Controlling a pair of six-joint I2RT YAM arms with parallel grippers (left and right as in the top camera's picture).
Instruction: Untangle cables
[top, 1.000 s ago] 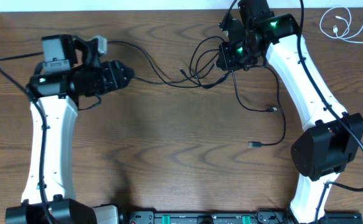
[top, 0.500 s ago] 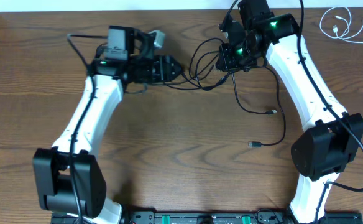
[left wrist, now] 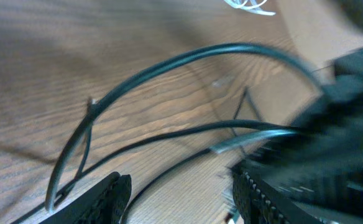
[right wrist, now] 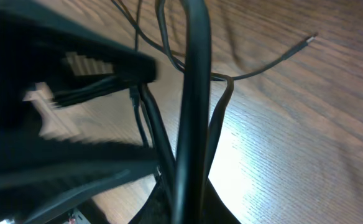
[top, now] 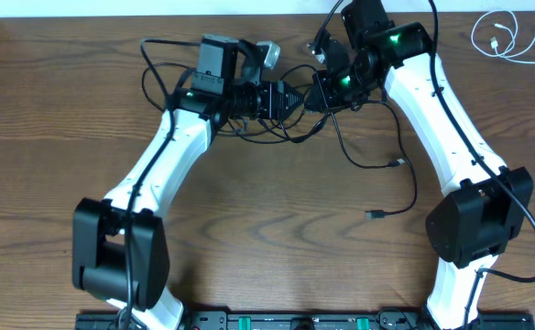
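Observation:
Several thin black cables (top: 290, 124) lie looped together at the back middle of the table. Two loose plug ends (top: 400, 163) trail to the right. The white cable (top: 506, 37) lies coiled apart at the far right corner. My left gripper (top: 295, 96) is open beside the tangle, its tips almost touching my right gripper (top: 325, 90). In the left wrist view the fingers (left wrist: 101, 199) stand wide apart, with black cables (left wrist: 169, 62) running across and between them. My right gripper (right wrist: 188, 199) is shut on black cables (right wrist: 191, 93) that rise from its jaws.
The left arm's thick black cord (top: 153, 55) loops behind its wrist at the back. The table's back edge (top: 158, 16) runs close behind both grippers. The left gripper shows blurred at the left of the right wrist view (right wrist: 76, 74).
My left arm has swung far to the right, from the left side of the table up to the tangle beside my right gripper. The right gripper has shifted slightly left.

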